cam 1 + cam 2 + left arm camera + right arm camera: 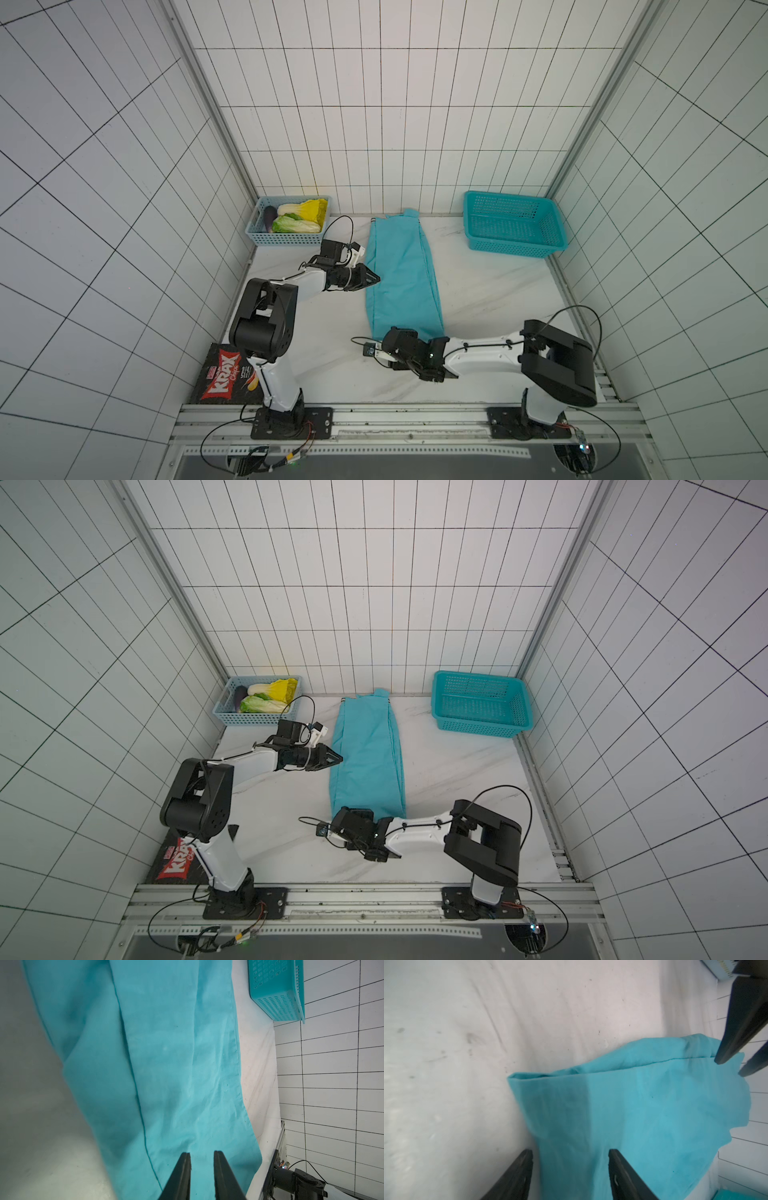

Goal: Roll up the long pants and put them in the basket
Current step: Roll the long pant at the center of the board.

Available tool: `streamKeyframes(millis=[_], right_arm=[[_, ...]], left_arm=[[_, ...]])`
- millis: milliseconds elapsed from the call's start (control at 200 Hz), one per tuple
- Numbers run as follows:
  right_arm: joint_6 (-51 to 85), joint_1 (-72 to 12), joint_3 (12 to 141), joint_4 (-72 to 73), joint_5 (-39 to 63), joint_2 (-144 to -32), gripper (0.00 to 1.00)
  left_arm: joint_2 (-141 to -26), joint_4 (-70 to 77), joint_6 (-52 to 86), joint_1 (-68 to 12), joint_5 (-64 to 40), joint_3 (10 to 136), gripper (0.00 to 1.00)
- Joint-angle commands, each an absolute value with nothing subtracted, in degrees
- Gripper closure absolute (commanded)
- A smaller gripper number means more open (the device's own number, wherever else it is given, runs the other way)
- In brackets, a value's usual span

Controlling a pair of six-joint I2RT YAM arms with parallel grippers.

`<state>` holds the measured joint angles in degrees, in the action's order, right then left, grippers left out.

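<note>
Your white-shelled arms [309, 284] carry blocky black joints [266, 320], looping black cables [582, 307], bolted black base plates [320, 424] and tapered black tool fingers [181, 1176].

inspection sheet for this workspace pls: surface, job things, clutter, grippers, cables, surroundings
surface: white marbled tabletop, faint marks, no spills seen
job's things: long pants lie flat, folded lengthwise, not yet rolled
clutter: pale blue basket with vegetables at the back; empty teal mesh basket; chips bag by the left arm's base
grippers: left gripper slightly open over the pants' side, holding nothing; right gripper open at the near hem
cables: black cable loops off both wrists, none on the cloth
surroundings: white tiled walls; metal rail in front
</note>
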<state>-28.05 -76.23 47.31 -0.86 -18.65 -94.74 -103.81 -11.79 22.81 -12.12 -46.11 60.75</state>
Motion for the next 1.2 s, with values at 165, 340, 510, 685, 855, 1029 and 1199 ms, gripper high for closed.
streamKeyframes(millis=[165, 340, 510, 685, 855, 1029, 1199], right_arm=[[-23.14, -74.59, 42.11, -13.32, -16.53, -81.34, 0.28], [-23.09, -74.7, 43.03, -15.71, -19.1, -87.29, 0.28], [-24.36, -74.8, 43.04, -11.61, -19.11, -92.26, 0.28], [-27.6, -75.43, 41.75, -4.35, -24.92, -97.94, 0.35], [-31.25, -76.33, 41.09, 2.88, -31.51, -103.83, 0.6], [-30.97, -76.32, 42.6, -0.32, -28.25, -104.87, 1.0], [-23.42, -75.39, 52.67, -24.65, -11.63, -98.87, 1.0]], left_arm=[[-103.14, -11.41, 21.91, -16.77, -47.04, 63.31, 0.75], [-106.02, -6.42, 25.52, -18.84, -48.45, 63.5, 0.75], [-107.86, -6.26, 24.71, -20.91, -47.77, 62.49, 0.76], [-109.35, -2.95, 25.27, -21.05, -47.64, 58.19, 0.77], [-109.91, -0.87, 25.66, -19.75, -48.19, 56.01, 0.78], [-110.65, -0.73, 25.66, -17.8, -48.85, 56.09, 0.78], [-112.43, -4.48, 22.65, -17.31, -48.33, 57.65, 0.78]])
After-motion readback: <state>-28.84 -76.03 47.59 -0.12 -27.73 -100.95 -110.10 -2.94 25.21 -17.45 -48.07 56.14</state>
